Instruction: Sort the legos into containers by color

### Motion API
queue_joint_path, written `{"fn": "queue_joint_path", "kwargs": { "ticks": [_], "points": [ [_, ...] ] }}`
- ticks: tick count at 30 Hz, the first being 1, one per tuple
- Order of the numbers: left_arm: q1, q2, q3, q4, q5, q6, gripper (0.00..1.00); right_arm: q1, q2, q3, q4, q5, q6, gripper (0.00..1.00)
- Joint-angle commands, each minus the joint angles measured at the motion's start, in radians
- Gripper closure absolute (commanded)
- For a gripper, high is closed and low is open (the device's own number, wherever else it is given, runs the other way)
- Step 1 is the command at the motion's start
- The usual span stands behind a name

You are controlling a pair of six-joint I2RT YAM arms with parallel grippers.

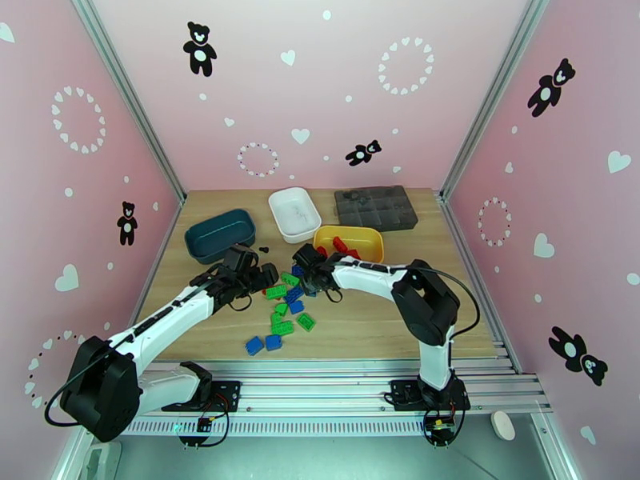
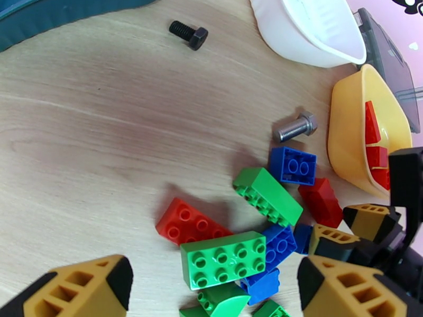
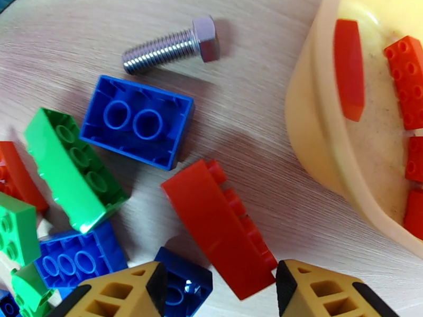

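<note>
Red brick (image 3: 219,228) lies tilted on the desk (image 3: 254,138), just beside the yellow tray (image 3: 312,133). Right claw (image 3: 217,294) released, jaws astride its end. Likely light, rigid, slick: pinch the flat long sides. Left claw (image 2: 211,291) spread, empty, over a green brick (image 2: 222,257) farther from the tray.

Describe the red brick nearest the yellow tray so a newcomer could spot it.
Find the yellow tray. Just outside its wall, a long red brick lies tipped on its side, studs toward the tray. The blue brick next to it lies flat, underside up.

Teal tray (image 2: 63,14) mostly off-frame
</note>
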Motion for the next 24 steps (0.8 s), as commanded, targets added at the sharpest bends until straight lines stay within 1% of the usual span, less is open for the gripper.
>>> {"fn": "queue_joint_path", "kwargs": {
  "ticks": [1, 9, 20, 24],
  "points": [
    [0.006, 0.001, 0.005, 0.01, 0.012, -0.003, 0.12, -0.001, 0.033, 0.034, -0.007, 0.008, -0.013, 0.43],
    [0.006, 0.013, 0.013, 0.009, 0.015, -0.003, 0.12, 0.002, 0.048, 0.052, 0.001, -0.035, -0.009, 0.5],
    [0.006, 0.012, 0.01, 0.013, 0.011, -0.001, 0.12, 0.022, 0.04, 0.074, 0.007, -0.067, 0.0, 0.5],
    [0.007, 0.011, 0.009, 0.011, 0.01, -0.002, 0.12, 0.024, 0.056, 0.094, 0.006, -0.066, 0.006, 0.54]
  ]
}}
